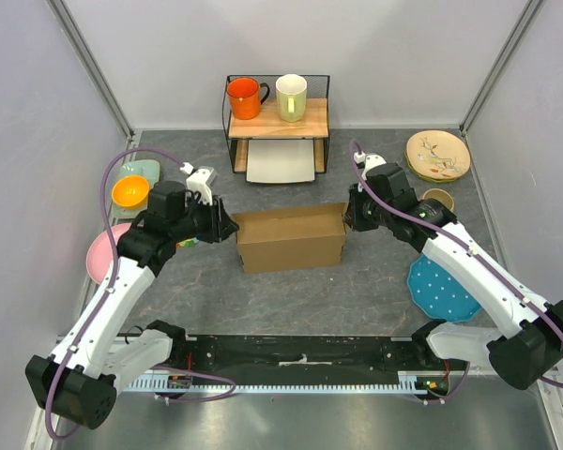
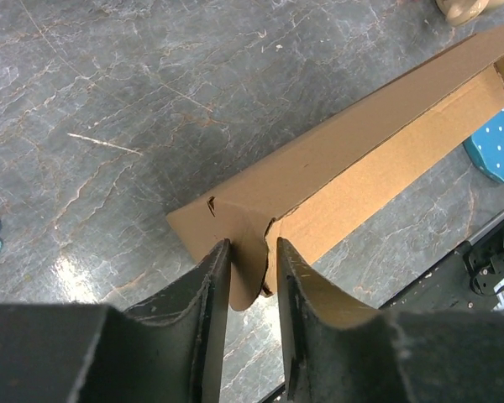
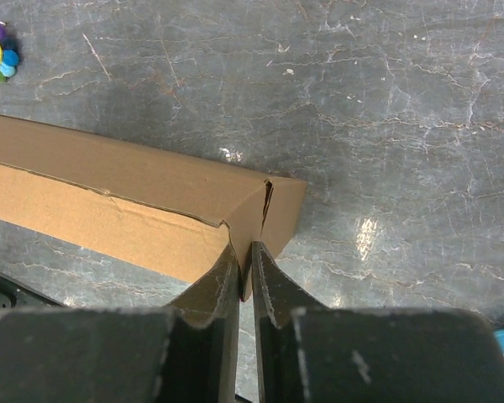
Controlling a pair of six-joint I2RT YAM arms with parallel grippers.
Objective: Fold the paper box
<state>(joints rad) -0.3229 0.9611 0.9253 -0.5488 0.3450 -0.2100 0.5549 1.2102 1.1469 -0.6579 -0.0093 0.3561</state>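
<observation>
Lies lengthwise across the middle of the grey marbled table (image 1: pixel 291 305): the paper box (image 1: pixel 291 239), plain brown card, folded up into a long low block with one arm at each short end.

At the right end, nips a thin upright edge of card at the corner with the right gripper (image 3: pixel 245 248). Leaves only a sliver between its two black fingers (image 3: pixel 218 290), and fills that sliver with card, so grips the box there.

At the left end, straddles the corner flap with the left gripper (image 2: pixel 252 248). Keeps those fingers (image 2: pixel 210 294) partly apart, one close against each face of the rounded tab. Shows a thin dark line beside the right-hand finger, so cannot tell whether the card is truly clamped or only bracketed.

Behind the box, against the back wall: a wire shelf (image 1: pixel 277 120) with a wooden top, carrying an orange mug (image 1: pixel 244 97) and a pale mug (image 1: pixel 291 97), with a white tray (image 1: pixel 281 164) underneath.

To the left of the left arm: an orange bowl (image 1: pixel 129 191) and a pink plate (image 1: pixel 101 255).

To the right: a patterned plate (image 1: pixel 438 155), a small cup (image 1: pixel 438 199) and, under the right arm, a blue dotted plate (image 1: pixel 441 291).
</observation>
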